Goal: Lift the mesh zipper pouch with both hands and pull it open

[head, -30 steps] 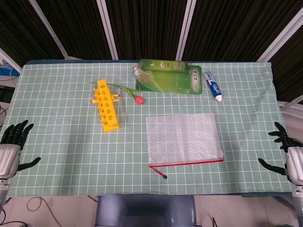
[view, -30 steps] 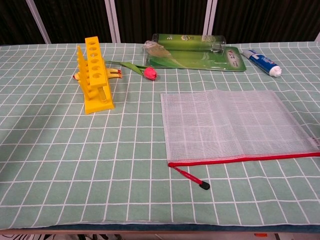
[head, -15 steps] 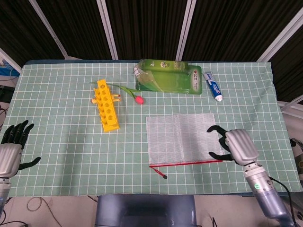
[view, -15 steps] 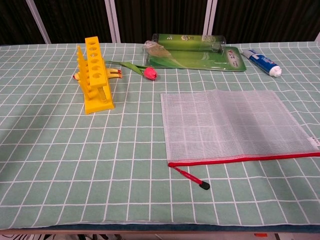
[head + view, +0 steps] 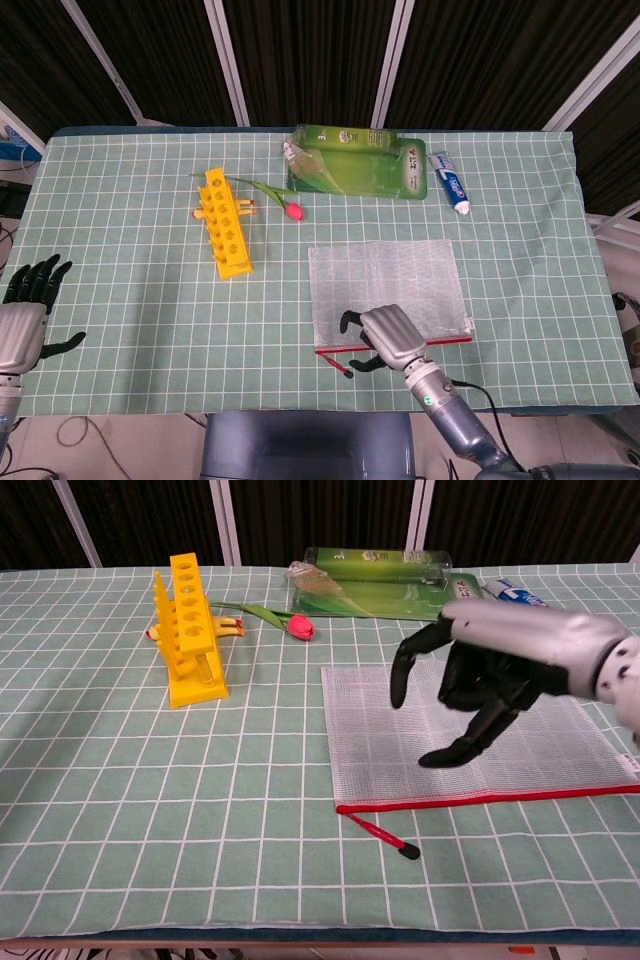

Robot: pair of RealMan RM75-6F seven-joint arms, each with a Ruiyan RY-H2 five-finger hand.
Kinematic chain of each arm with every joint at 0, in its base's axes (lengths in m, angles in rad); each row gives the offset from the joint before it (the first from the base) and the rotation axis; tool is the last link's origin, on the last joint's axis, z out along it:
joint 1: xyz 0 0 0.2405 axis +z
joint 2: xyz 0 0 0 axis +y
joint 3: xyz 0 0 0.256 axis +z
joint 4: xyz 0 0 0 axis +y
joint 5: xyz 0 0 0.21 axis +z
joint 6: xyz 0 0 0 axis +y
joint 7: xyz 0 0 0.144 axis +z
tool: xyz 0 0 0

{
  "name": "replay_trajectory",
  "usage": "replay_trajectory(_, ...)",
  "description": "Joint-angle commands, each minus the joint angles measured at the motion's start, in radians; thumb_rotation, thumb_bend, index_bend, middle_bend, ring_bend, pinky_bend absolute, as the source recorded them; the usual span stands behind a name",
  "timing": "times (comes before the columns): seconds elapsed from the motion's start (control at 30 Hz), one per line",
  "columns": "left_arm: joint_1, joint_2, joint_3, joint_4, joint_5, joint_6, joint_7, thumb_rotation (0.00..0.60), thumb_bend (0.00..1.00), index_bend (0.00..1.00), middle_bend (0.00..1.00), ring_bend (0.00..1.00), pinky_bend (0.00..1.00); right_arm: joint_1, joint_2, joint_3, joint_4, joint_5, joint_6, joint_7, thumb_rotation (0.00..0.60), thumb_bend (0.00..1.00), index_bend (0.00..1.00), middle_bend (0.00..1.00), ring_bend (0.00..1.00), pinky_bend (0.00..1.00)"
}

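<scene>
The translucent mesh zipper pouch [image 5: 390, 280] [image 5: 370, 730] lies flat on the green checked cloth, right of centre. Its red zipper [image 5: 445, 341] [image 5: 520, 794] runs along the near edge, and the black-tipped pull [image 5: 346, 372] [image 5: 408, 851] trails off the near left corner. My right hand [image 5: 385, 338] [image 5: 490, 670] hovers over the pouch's near left part with fingers half-curled and pointing left, holding nothing. At the table's left edge my left hand [image 5: 25, 310] is open and far from the pouch; only the head view shows it.
A yellow tube rack [image 5: 228, 222] [image 5: 188, 630] stands left of the pouch. A pink tulip [image 5: 293, 210] [image 5: 300, 626], a green package [image 5: 355, 175] [image 5: 380, 590] and a toothpaste tube [image 5: 450, 183] lie behind it.
My right hand has swept left from the table's right edge across the pouch to its near left corner. The left hand and the pouch have not moved.
</scene>
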Motion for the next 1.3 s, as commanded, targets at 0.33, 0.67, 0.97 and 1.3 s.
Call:
replay_trajectory(0.33,-0.006,0.007,0.004,0.003,0.005,-0.012,-0.027,0.6,0.02,0.0,0.0,0.0,0.0,0.032,-0.232,-0.059,0.163,0.11,0.1,-0.104,0.6,0.24,0.48,1.0,1.0,0.98)
replay_trajectory(0.67,-0.007,0.008,0.005,0.006,0.009,-0.013,-0.045,0.6,0.02,0.0,0.0,0.0,0.0,0.014,-0.293,-0.076,0.225,0.126,0.13,-0.096,0.6,0.23,0.49,1.0,1.0,0.98)
replay_trajectory(0.97,-0.008,0.009,0.006,0.006,0.01,-0.013,-0.05,0.6,0.02,0.0,0.0,0.0,0.0,0.002,-0.335,-0.082,0.268,0.131,0.133,-0.084,0.6,0.23,0.5,1.0,1.0,0.98)
replay_trajectory(1.3,-0.008,0.01,0.007,0.006,0.007,-0.016,-0.054,0.6,0.02,0.0,0.0,0.0,0.0,-0.003,-0.361,-0.076,0.297,0.138,0.125,-0.074,0.6,0.28,0.52,1.0,1.0,0.98)
